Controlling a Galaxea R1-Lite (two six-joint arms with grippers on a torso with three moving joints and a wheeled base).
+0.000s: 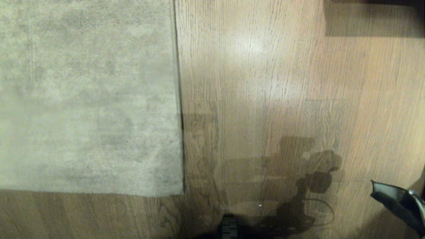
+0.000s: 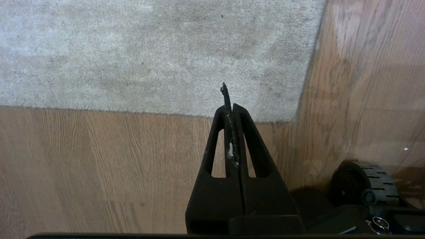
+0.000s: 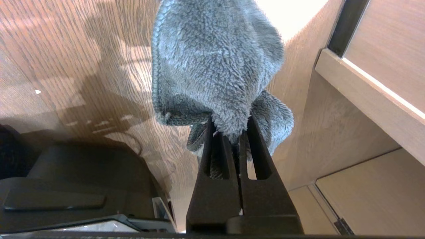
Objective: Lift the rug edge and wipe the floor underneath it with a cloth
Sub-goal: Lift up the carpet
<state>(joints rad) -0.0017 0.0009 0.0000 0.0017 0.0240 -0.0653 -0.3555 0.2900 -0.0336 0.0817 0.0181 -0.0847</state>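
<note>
I see the rug edge (image 1: pixel 179 99) lying flat, running straight away from me on the left, its corner near my base. The cloth (image 3: pixel 215 73) hangs bunched from my right gripper (image 3: pixel 232 132), whose jaws are clamped on it, low on my right above the floor (image 1: pixel 265 83). My left gripper (image 2: pixel 232 109) is closed and empty, over the near rug border.

Matte black fingers (image 2: pixel 232 113), tapered and wedge-shaped with long slots cut through each, form the robot's left gripper (image 2: pixel 232 108); white lint flecks the seam. The right gripper (image 3: pixel 232 132) matches it. A ribbed black wheel (image 2: pixel 365 182) sits at four o'clock, a small silver ring (image 2: pixel 380 223) just beside it.
</note>
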